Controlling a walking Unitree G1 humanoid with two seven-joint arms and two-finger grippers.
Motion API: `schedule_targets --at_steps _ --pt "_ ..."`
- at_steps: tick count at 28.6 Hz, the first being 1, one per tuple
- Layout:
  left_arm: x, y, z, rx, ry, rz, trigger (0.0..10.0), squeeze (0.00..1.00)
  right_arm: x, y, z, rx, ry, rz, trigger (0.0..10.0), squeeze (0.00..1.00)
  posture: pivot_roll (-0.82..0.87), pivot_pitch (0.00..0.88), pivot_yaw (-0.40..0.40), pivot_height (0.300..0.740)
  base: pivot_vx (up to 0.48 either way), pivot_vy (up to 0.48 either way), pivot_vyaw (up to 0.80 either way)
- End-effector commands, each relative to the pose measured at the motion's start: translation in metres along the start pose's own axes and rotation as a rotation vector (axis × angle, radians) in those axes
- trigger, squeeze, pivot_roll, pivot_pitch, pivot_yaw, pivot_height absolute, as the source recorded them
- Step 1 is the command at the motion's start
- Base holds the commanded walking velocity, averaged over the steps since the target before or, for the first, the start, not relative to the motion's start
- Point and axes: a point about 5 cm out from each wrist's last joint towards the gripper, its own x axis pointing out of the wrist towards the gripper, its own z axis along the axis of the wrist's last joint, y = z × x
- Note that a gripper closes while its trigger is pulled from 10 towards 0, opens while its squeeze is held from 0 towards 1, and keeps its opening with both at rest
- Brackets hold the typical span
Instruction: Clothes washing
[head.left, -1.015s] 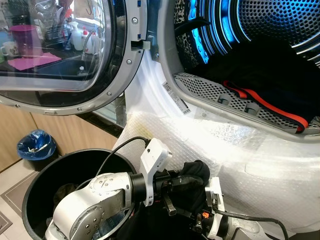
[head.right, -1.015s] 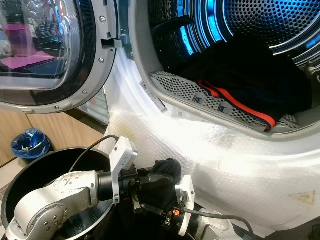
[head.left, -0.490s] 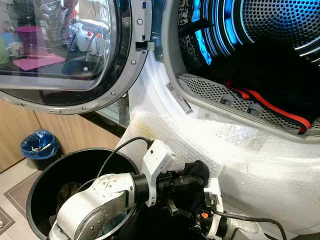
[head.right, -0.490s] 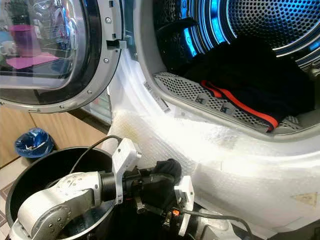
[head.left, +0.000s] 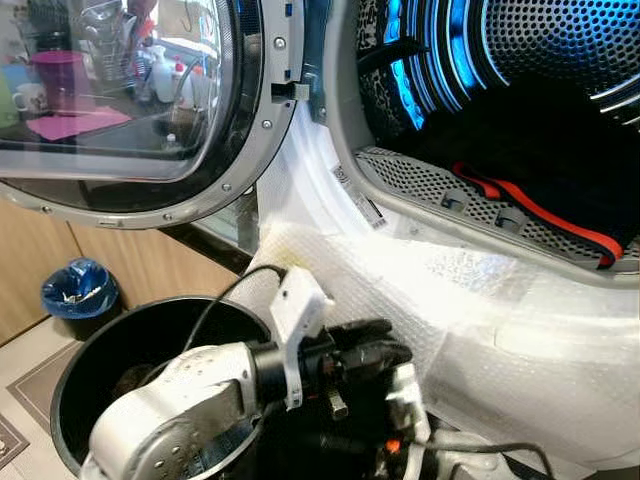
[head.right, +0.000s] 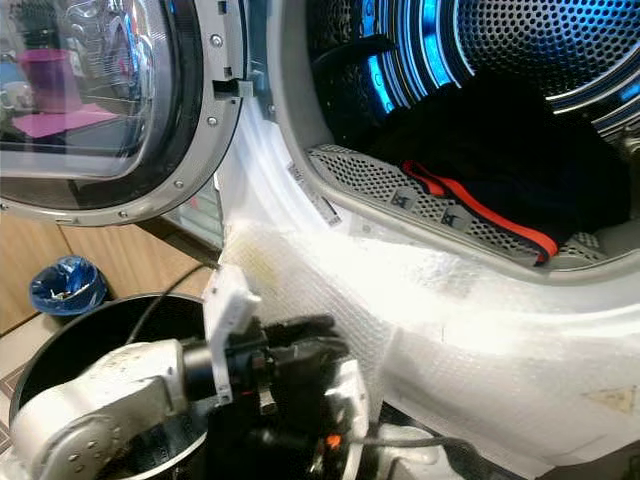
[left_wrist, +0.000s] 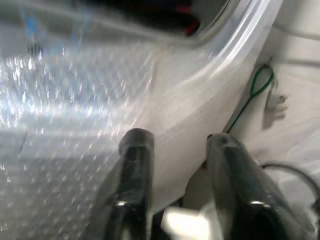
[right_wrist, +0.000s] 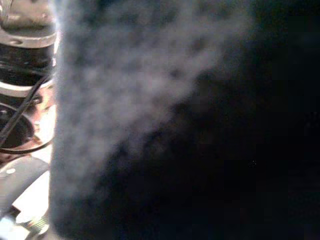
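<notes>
Blue bin bag (head.left: 75, 288) beside cabinets (head.left: 130, 262)

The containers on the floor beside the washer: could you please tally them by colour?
Black: 1, the laundry bucket
Blue: 1, the small bin
Total: 2
</notes>
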Motion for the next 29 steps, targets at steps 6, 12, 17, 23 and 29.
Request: schedule_targets --at_steps 6,12,17,23,29 --pt "-0.045 0.014 0.013 0.061 -0.02 0.308 10.0 1.0 -0.009 0.006 0.005 -0.029 0.0 0.024 0.0 0.0 0.2 0.032 -0.076 0.74 0.0 0.0 0.0" --pt "-0.089 0.039 0.016 0.092 -0.01 0.672 10.0 1.0 -0.01 0.007 0.005 -0.021 0.009 0.04 0.0 0.0 0.22 0.043 -0.084 0.74 0.0 0.0 0.0" --pt "-0.11 0.055 -0.013 -0.024 0.143 0.83 10.0 0.09 -0.007 0.007 0.006 -0.02 0.015 0.057 0.0 0.0 0.23 0.046 -0.092 0.74 0.0 0.0 0.0" --pt "-0.13 0.068 -0.063 -0.133 0.379 0.927 10.0 0.0 -0.009 0.009 0.017 -0.039 -0.019 0.063 0.0 0.0 0.21 0.043 -0.086 0.74 0.0 0.0 0.0" --pt "-0.153 0.086 -0.094 -0.163 0.496 1.09 10.0 0.0 -0.009 0.017 0.026 -0.06 -0.048 0.098 0.0 0.0 0.2 0.04 -0.083 0.74 0.0 0.0 0.0"
